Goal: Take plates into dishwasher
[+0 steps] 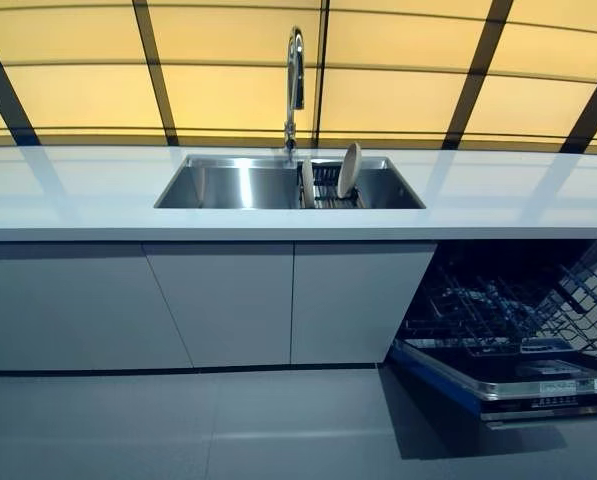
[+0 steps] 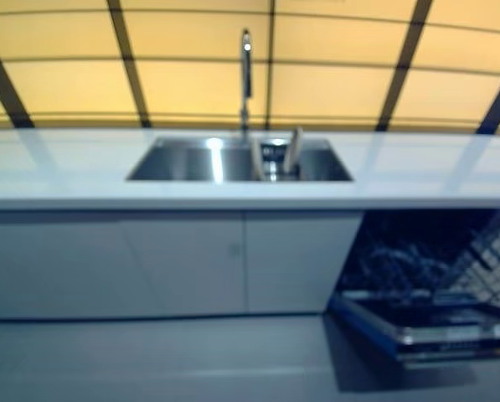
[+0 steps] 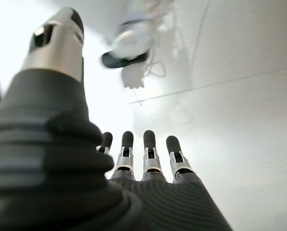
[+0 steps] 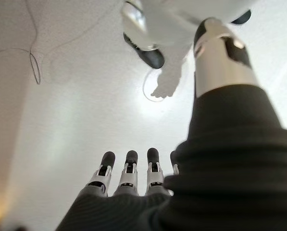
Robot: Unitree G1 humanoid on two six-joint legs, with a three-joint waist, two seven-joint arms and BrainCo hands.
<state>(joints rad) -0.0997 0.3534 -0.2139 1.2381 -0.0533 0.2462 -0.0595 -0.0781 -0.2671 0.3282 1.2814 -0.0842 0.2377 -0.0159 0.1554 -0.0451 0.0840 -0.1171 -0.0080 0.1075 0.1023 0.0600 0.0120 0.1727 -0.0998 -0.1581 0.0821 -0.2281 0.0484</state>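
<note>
- Nearest us, our left hand (image 3: 148, 163) and right hand (image 4: 129, 175) showed only in their own wrist views, each with fingers straight and spread, holding nothing, pointing down at the pale floor (image 1: 178, 430).
- We took the sink (image 1: 238, 185) as our landmark: a steel basin set in the white tabletop (image 1: 78, 190).
- Inside the sink, on its right side, a dark rack (image 1: 328, 185) held two pale plates: one plate (image 1: 349, 169) leaned upright, the other plate (image 1: 308, 182) stood on edge just left of it.
- Behind the sink rose a tall faucet (image 1: 294, 85).
- Below and right of the sink, the dishwasher (image 1: 518, 330) stood open, its door lowered and wire racks showing.
- Grey cabinet doors (image 1: 228, 300) ran under the sink.
</note>
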